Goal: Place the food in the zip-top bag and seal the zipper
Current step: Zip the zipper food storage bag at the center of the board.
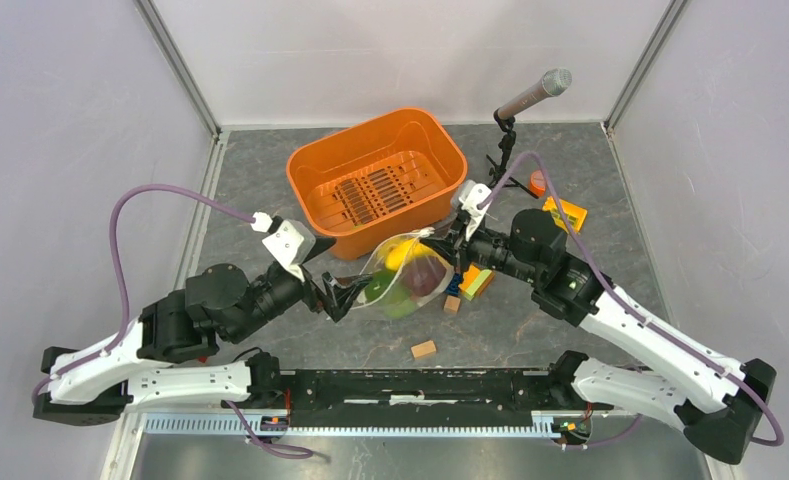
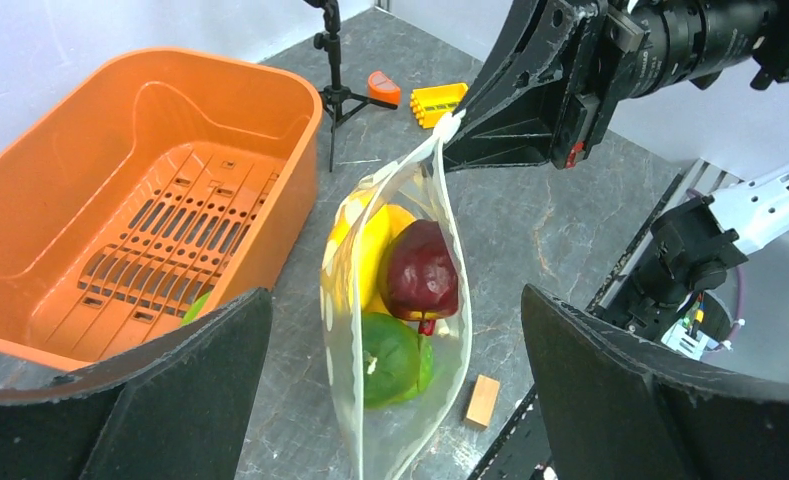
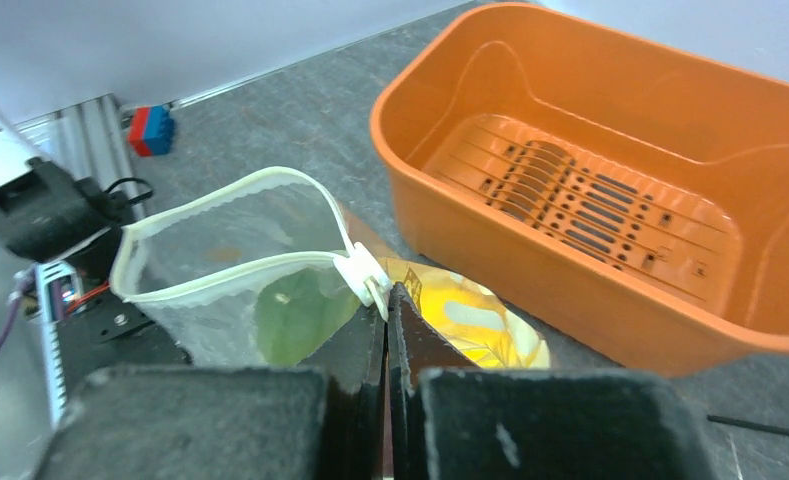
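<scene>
Your right gripper (image 3: 387, 300) has its black fingers pressed flat together on the zipper (image 3: 240, 272), just beside a small white clip (image 3: 362, 270). The right wrist view shows you that the white strip beyond that clip parts into an open loop, so the mouth gapes.

Your left gripper (image 2: 395, 300) is spread wide. Its matte, grainy fingers (image 2: 170, 390) stand either side of the bag (image 2: 400, 430) and touch it nowhere in that view.

Note that the bag is thin clear film with white dots, held upright by its top corner.

The left wrist view lays out the food inside it: a smooth yellow pepper (image 2: 375, 240), a glossy dark red piece (image 2: 422, 275) and a round green piece (image 2: 390, 355) below.

From above, you find the bag between both grippers. An orange plastic basket (image 1: 310, 165) with a slotted floor sits just behind it, and a tan wooden cube (image 1: 423, 349) lies on the grey marbled table (image 1: 530, 340).
</scene>
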You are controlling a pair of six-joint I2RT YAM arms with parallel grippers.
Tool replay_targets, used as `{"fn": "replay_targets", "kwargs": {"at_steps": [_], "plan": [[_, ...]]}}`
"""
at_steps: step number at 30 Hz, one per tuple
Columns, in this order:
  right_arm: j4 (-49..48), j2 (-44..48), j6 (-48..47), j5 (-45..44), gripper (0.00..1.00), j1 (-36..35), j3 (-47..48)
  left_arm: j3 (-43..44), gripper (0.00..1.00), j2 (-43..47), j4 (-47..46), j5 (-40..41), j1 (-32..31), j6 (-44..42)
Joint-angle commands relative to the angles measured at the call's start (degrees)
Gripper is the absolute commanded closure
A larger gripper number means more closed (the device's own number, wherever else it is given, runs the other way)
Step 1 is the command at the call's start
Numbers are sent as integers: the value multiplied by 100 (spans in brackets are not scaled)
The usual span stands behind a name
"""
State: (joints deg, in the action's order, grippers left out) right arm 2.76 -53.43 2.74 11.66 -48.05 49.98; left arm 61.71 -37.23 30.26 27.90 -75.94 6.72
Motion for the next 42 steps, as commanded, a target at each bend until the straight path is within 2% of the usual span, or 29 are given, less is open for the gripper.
{"fn": "replay_targets", "kwargs": {"at_steps": [1, 4, 11, 14, 23, 25, 28, 32, 42], "plan": [[512, -351, -9, 998, 100, -20, 674, 227, 0, -26, -257, -108, -2, -278], [471, -492, 32, 1674, 100, -52, 615, 274, 0, -171, -503, -359, -3, -392], [393, -477, -200, 1690, 100, -73, 260, 473, 2, -1147, -647, -519, -7, -573], [244, -428, -194, 1836, 100, -73, 115, 466, 17, -1400, -760, -679, -7, -560], [-112, -199, -127, 1919, 100, -73, -255, -421, 37, -1066, -1570, -734, -3, -663], [-131, -181, -162, 2045, 100, -73, -293, -521, 43, -995, -1585, -853, -1, -968], [-159, -143, -229, 2198, 100, -74, -387, -549, 39, -970, -1361, -1283, -8, -1393], [-160, -7, -466, 2206, 100, -78, -546, -663, 23, -811, -1239, -1939, 5, -1917], [-417, 16, -458, 2479, 100, -95, -703, -962, 14, -928, -1490, -2098, 80, -2803]]}}
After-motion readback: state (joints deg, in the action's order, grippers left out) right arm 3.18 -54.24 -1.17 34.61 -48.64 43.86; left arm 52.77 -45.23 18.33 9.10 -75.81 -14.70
